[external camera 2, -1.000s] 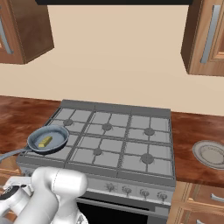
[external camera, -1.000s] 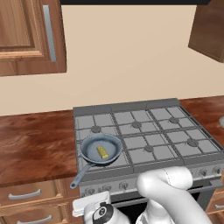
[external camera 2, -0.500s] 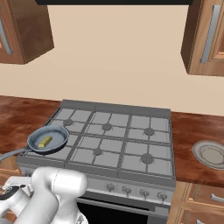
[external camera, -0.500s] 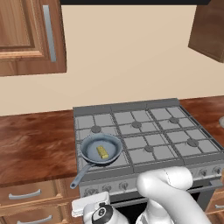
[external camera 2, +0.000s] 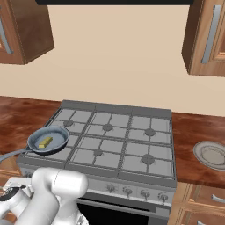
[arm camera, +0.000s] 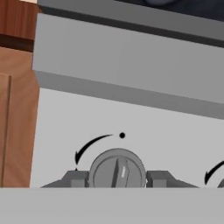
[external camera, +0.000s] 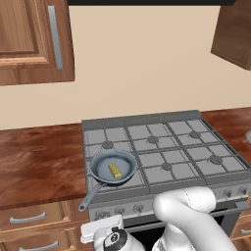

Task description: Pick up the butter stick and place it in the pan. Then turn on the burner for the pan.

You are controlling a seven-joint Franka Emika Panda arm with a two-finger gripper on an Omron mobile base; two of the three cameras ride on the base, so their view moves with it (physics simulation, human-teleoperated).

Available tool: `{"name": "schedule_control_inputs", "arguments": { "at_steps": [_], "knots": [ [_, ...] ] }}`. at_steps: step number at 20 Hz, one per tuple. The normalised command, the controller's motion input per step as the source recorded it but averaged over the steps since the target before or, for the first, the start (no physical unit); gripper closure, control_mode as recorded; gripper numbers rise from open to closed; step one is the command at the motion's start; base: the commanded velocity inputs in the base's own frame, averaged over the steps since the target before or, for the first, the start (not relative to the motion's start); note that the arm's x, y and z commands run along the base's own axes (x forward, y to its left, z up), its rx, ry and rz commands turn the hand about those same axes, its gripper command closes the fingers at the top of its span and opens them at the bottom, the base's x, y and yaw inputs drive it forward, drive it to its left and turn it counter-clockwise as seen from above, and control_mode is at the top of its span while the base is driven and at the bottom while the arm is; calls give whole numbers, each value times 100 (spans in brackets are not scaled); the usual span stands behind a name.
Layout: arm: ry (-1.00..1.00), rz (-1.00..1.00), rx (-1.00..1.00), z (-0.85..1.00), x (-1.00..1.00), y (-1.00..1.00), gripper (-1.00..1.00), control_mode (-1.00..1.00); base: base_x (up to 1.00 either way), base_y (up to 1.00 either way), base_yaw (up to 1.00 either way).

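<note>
Six burners make up the grey stove (external camera: 162,147), set into a brown wooden counter (external camera: 39,157) below wooden wall cabinets (external camera: 29,39). On the counter to the stove's right lies a grey plate (external camera 2: 212,154). The pan (external camera: 113,168) sits on the stove's front left grate, over the burner there, its long handle (external camera: 90,192) reaching out past the front edge toward the left. The butter stick (external camera: 115,170), a small yellow block, lies flat inside the pan's bowl, near its middle. Along the stove's front panel runs a row of small round knobs. In the hand view, the gripper (arm camera: 117,178) is at the panel's leftmost knob (arm camera: 117,169): one dark fingertip stands against each side of the grey dial, so the claw is clamped on that knob. A curved black arrow and a dot are printed on the panel above the dial.
</note>
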Motion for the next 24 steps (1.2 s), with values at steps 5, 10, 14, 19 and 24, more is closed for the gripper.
{"name": "schedule_control_inputs", "arguments": {
  "at_steps": [5,10,14,19,24],
  "knots": [
    [0,0,0,0,11,0,100,-100,0,0,0],
    [0,0,-3,0,20,0,100,-100,0,0,0],
    [2,0,-7,0,27,0,100,-100,0,0,0],
    [0,0,-12,0,26,0,100,-100,0,0,0],
    [0,0,-18,0,9,0,100,-100,0,0,0]
  ]
}}
